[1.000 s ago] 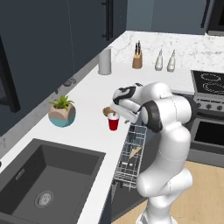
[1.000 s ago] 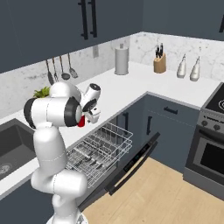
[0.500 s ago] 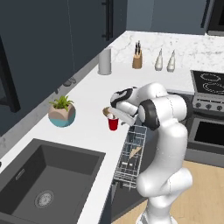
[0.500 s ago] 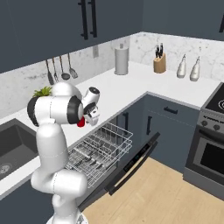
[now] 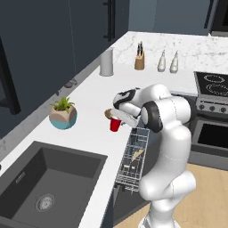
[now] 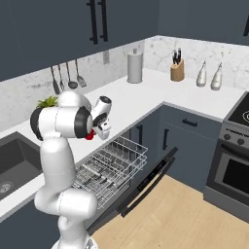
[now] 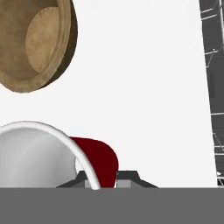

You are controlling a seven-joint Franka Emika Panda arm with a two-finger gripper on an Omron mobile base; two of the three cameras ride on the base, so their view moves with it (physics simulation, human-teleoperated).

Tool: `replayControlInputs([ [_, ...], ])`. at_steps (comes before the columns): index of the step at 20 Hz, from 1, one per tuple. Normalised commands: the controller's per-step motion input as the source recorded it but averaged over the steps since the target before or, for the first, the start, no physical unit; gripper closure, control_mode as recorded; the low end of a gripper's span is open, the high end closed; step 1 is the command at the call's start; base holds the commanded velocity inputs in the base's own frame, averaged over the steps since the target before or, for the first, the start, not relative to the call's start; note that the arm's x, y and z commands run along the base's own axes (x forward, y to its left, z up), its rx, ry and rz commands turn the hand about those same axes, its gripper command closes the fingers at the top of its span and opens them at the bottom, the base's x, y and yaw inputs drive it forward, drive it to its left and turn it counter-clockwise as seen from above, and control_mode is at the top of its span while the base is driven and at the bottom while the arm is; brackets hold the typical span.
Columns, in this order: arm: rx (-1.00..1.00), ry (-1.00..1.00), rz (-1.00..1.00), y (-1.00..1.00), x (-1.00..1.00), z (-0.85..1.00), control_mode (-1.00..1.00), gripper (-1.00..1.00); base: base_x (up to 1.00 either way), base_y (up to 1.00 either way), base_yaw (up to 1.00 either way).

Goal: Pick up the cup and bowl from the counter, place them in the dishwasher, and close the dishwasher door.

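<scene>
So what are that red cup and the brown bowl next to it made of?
The cup looks like thin plastic: glossy red outside, smooth white inside, with a rolled white rim. The bowl looks wooden: matte tan-brown with a faint grain-like tone, though it could be a wood-look finish. The bowl stands on the white counter; the cup is in the gripper.

Cup [image 7: 94, 157] glossy red plastic, white inside; bowl [image 7: 35, 41] matt wood-grained; counter [image 7: 144, 87] smooth white stone.

no readable text, no labels, no brands, no numbers on anything
</scene>
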Motion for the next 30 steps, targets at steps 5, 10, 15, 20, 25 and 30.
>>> replayControlInputs([
  [5, 0.0, 0.0, 0.0, -0.01, -0.92, 0.0, -1.0, 1.0, 0.0, 0.0, 0.0],
  [10, 0.0, -0.09, 0.04, -0.39, -1.0, 0.02, -1.0, 1.0, 0.0, 0.0, 0.0],
  [15, 0.0, -0.06, 0.11, -0.76, -0.76, 0.0, -1.0, 1.0, 0.0, 0.0, 0.0],
  [20, 0.01, -0.01, 0.27, -0.73, -0.01, 0.0, -1.0, 1.0, 0.0, 0.0, 0.0],
  [25, 0.0, -0.01, 0.42, -0.46, 0.15, 0.0, -1.0, 1.0, 0.0, 0.0, 0.0],
  [30, -0.01, -0.09, 0.48, -0.18, 0.37, -0.04, -1.0, 1.0, 0.0, 0.0, 0.0],
])
